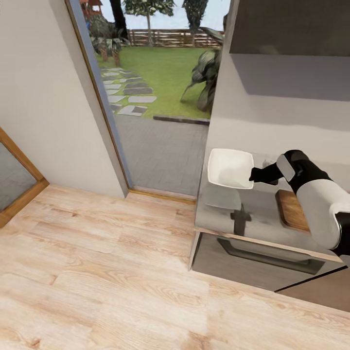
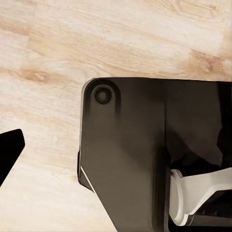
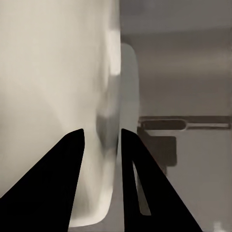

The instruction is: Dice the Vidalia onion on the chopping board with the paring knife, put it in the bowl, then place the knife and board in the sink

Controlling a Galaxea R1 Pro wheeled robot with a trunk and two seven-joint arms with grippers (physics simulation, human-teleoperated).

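- Currently right end effector [image 1: 253, 174] is clamped on the bowl [image 1: 230, 167] rim; in the right wrist view its two dark fingers [image 3: 72, 164] straddle the white bowl wall [image 3: 53, 72], one each side.
- Bowl is lifted and tilted, above the counter [image 1: 262, 216], its reflection on the glossy top right below.
- Chopping board [image 1: 291, 209] lies flat on the counter, behind the end effector toward the right arm's elbow, partly hidden by the white forearm.
- Counter edge and a dark bar handle [image 1: 267, 255] on the cabinet front sit below the end effector.
- Left end effector: two dark fingertips [image 2: 9, 150] in the left wrist view, one over the wood floor [image 2: 48, 63], one against the robot's dark base [image 2: 125, 159]; wide open.
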